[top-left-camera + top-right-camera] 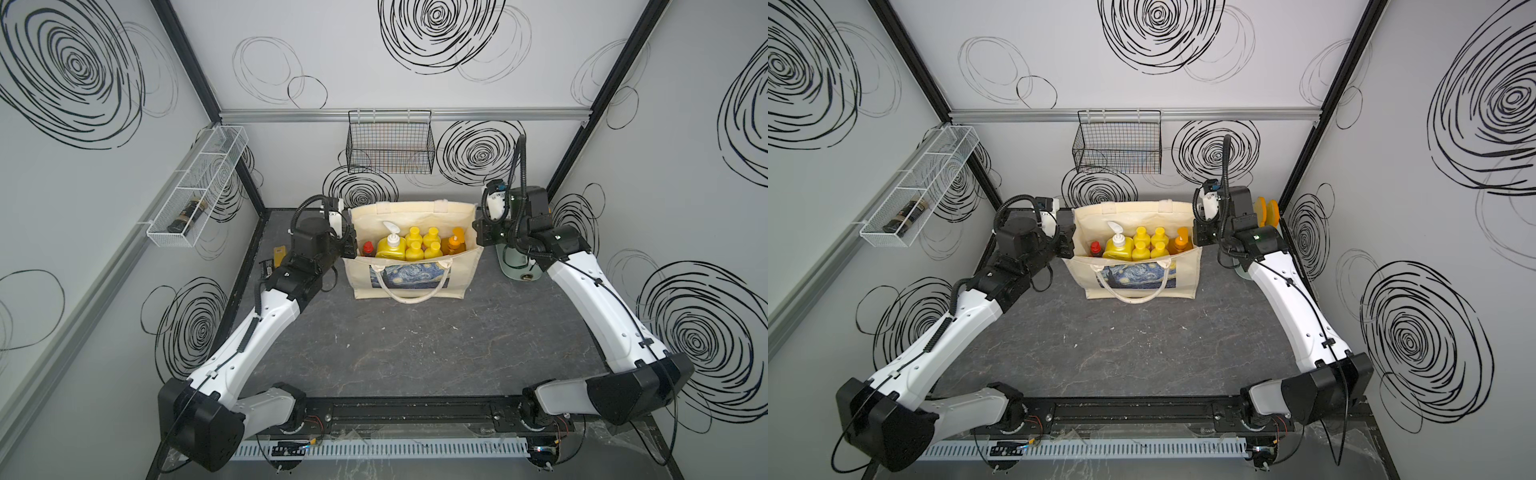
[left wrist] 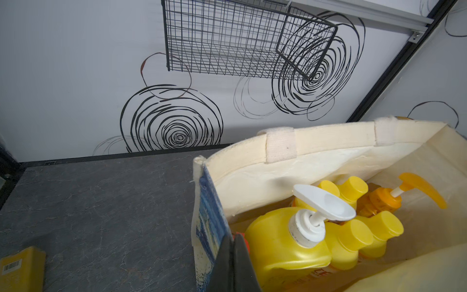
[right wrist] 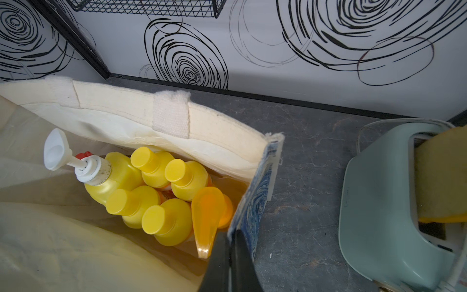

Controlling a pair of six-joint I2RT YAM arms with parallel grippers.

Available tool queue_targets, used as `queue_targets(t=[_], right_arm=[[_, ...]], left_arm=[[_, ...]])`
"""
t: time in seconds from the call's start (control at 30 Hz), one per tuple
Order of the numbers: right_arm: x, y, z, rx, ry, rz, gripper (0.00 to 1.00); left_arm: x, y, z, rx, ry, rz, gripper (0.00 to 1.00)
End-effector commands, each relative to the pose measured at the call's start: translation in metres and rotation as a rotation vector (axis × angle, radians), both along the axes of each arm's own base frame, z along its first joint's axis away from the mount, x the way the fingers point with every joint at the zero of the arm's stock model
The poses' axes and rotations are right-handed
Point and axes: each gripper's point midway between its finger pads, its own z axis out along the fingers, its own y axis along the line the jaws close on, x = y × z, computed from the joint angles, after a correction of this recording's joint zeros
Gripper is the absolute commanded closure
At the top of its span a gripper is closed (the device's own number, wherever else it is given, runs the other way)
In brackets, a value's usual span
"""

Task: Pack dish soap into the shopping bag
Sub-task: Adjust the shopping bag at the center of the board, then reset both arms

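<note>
The cream shopping bag (image 1: 361, 278) stands open at the back middle of the table, its starry picture facing forward. Inside stand the dish soap bottles: a yellow bottle with a white pump (image 1: 390, 247), several yellow-capped ones (image 1: 424, 243), an amber pump bottle (image 1: 455, 245) and a red-capped one (image 1: 368, 248). My left gripper (image 2: 233, 240) is shut on the bag's left side wall at the rim. At the other end, my right gripper (image 3: 231, 233) pinches the right side wall beside the amber pump head (image 3: 207, 215).
A black wire basket (image 1: 390, 143) hangs on the back wall above the bag. A white wire shelf (image 1: 199, 187) on the left wall holds a dark bottle. A pale green appliance (image 3: 394, 202) stands right of the bag. Yellow packets (image 2: 20, 268) lie left of it.
</note>
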Motion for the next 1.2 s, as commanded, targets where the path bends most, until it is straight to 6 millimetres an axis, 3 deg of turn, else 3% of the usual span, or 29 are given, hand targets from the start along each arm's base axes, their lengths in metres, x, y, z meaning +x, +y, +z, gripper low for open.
queue_targets(t=[0.0,0.1,0.2,0.27,0.37,0.53,0.67,0.73,0.83,0.93,1.03,1.17], right_arm=[[-0.01,-0.003,0.109,0.109,-0.353,0.014,0.79],[-0.015,-0.005,0.113,0.118,-0.376,0.015,0.55],[-0.023,-0.01,0.119,0.126,-0.412,0.005,0.34],[-0.028,-0.02,0.121,0.123,-0.439,-0.029,0.24],[-0.033,-0.035,0.122,0.113,-0.472,-0.081,0.14],[-0.038,-0.051,0.122,0.111,-0.502,-0.124,0.1],[-0.045,-0.065,0.119,0.098,-0.536,-0.168,0.05],[-0.048,-0.077,0.11,0.083,-0.551,-0.21,0.0],[-0.053,-0.096,0.089,0.06,-0.585,-0.272,0.02],[-0.057,-0.111,0.073,0.062,-0.653,-0.317,0.02],[-0.065,-0.121,0.075,0.095,-0.712,-0.347,0.02],[-0.066,-0.133,0.069,0.085,-0.749,-0.389,0.03]], left_arm=[[-0.011,0.004,0.091,-0.119,-0.307,0.003,0.72],[-0.012,0.007,0.084,-0.106,-0.3,0.018,0.36],[-0.018,0.016,0.079,-0.095,-0.31,0.05,0.19],[-0.026,0.028,0.076,-0.092,-0.332,0.095,0.14],[-0.041,0.051,0.071,-0.109,-0.375,0.175,0.11],[-0.064,0.081,0.063,-0.152,-0.428,0.266,0.09],[-0.072,0.083,0.046,-0.151,-0.431,0.264,0.06],[-0.073,0.08,0.036,-0.14,-0.446,0.242,0.02],[-0.075,0.072,0.024,-0.098,-0.45,0.195,0.04],[-0.079,0.083,0.01,-0.097,-0.461,0.246,0.04],[-0.093,0.094,-0.001,-0.088,-0.531,0.288,0.04],[-0.115,0.118,-0.035,-0.013,-0.619,0.401,0.04]])
